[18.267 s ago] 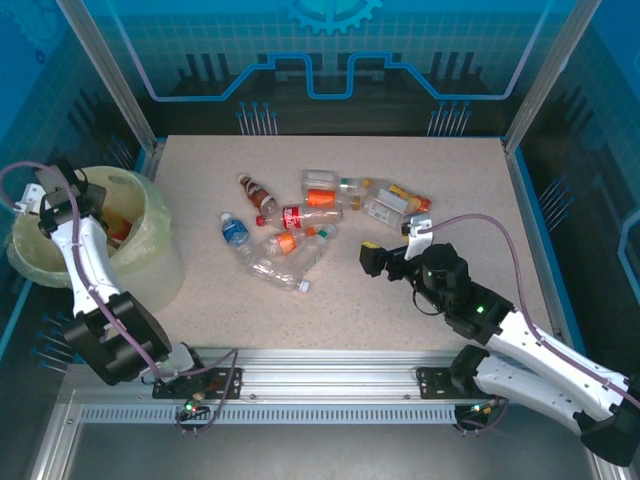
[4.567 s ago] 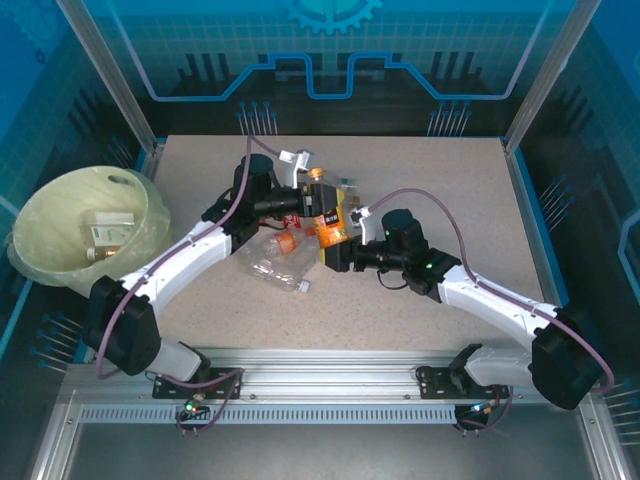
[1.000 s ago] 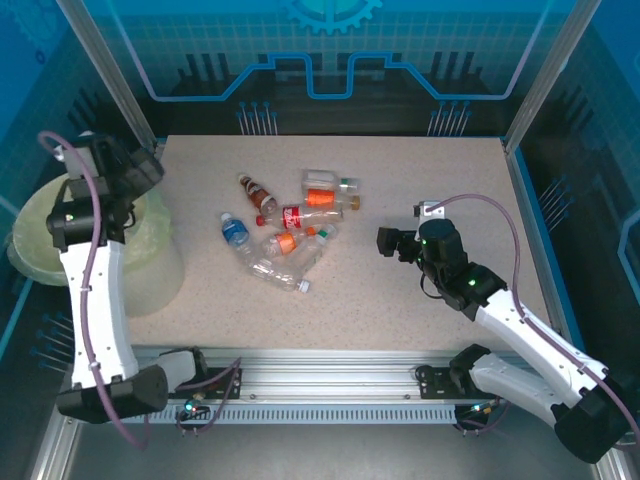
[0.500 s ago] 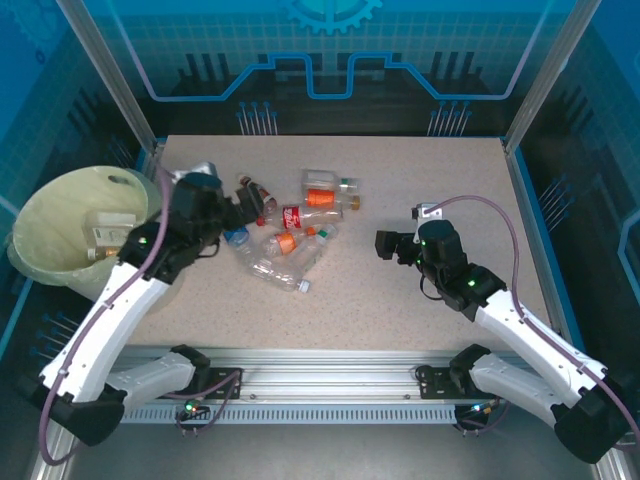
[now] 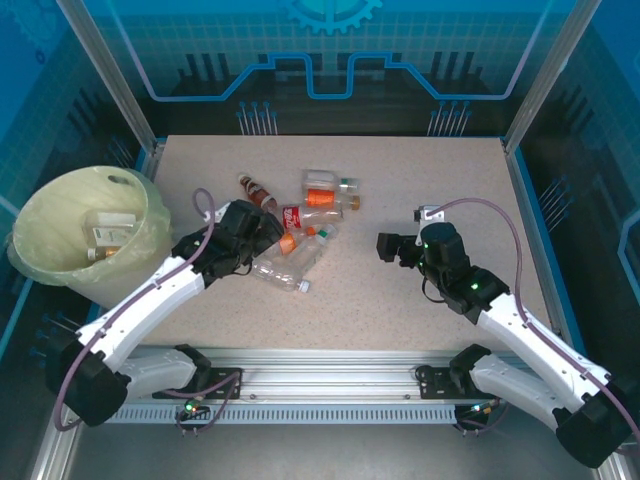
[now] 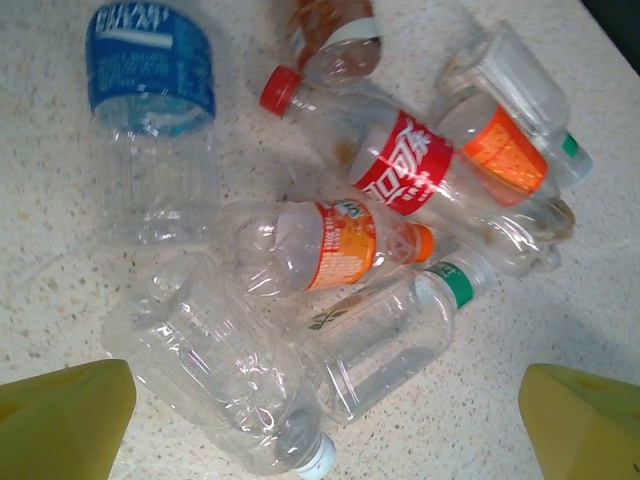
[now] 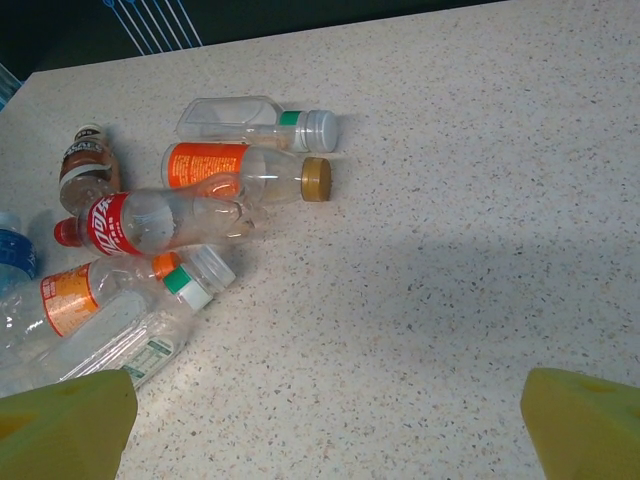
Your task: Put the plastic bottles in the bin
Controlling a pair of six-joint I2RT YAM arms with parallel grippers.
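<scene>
- Hovering over the heaped bottles (image 5: 293, 216), your left gripper (image 5: 266, 235) gapes wide, holding nothing.
- Your right gripper (image 5: 384, 245) hangs well right of them, jaws apart.
- The bin (image 5: 150, 200) stands far left, some bottles inside.

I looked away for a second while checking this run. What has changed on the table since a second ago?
The left gripper swung from above the bin rightward to hover over the plastic bottles, jaws open, holding nothing. The right gripper stayed where it was, jaws open, and the bottles on the table have not moved.
</scene>
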